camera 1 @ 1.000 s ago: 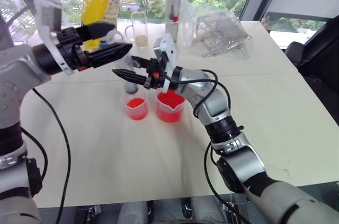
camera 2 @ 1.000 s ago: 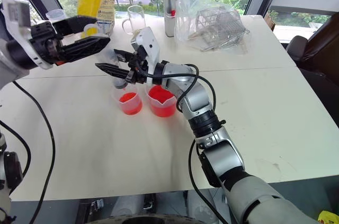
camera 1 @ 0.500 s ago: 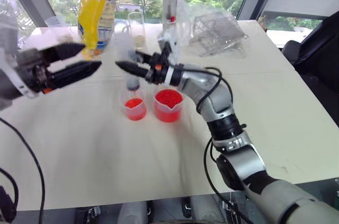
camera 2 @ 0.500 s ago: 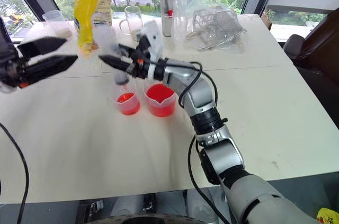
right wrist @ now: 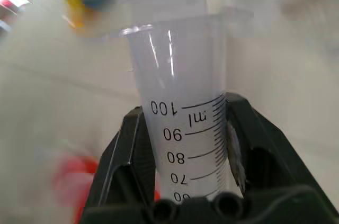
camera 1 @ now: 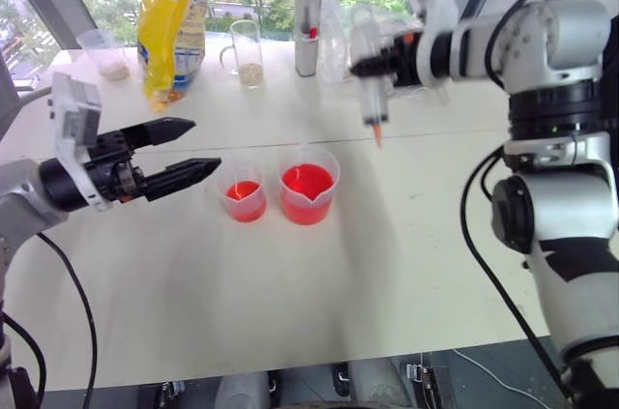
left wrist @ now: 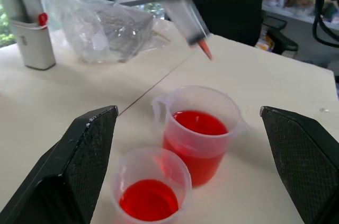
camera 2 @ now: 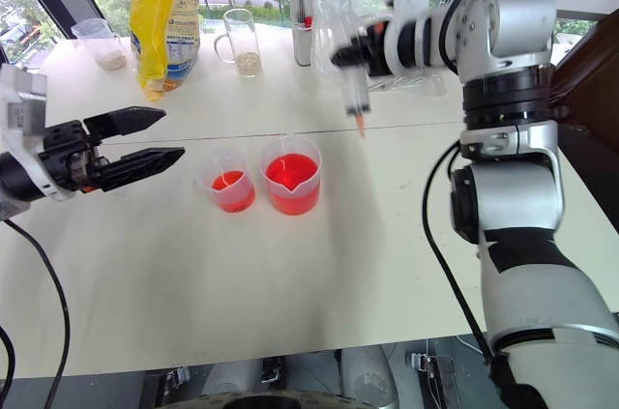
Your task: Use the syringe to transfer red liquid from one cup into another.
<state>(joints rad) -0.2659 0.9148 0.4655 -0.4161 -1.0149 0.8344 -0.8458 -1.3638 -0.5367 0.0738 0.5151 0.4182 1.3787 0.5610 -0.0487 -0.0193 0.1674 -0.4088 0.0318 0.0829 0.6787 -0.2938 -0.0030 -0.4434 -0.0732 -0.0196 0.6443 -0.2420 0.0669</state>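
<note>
My right gripper [camera 1: 379, 63] is shut on the syringe [camera 1: 371, 104] and holds it upright in the air, its orange tip pointing down. The tip hangs behind and to the right of the larger beaker [camera 1: 308, 198]. The wrist view shows the black fingers [right wrist: 119, 166] clamping the clear graduated barrel [right wrist: 183, 102]. The beaker holds red liquid [camera 1: 307, 180], and the smaller cup [camera 1: 245, 201] just left of it holds a shallower layer. My left gripper [camera 1: 203, 145] is open and lies level, left of the small cup, with nothing between its fingers [left wrist: 79, 166].
Along the far edge of the table stand a yellow bag [camera 1: 172, 13], a handled glass mug [camera 1: 251, 51], a grey canister [camera 1: 308, 11] and a clear bag with a wire rack [camera 2: 397, 42]. A small cup [camera 1: 104, 49] sits far left.
My right arm swung the syringe from over the small cup up and to the right, keeping it tip-down. My left gripper dropped and drew back to the left, still open.
</note>
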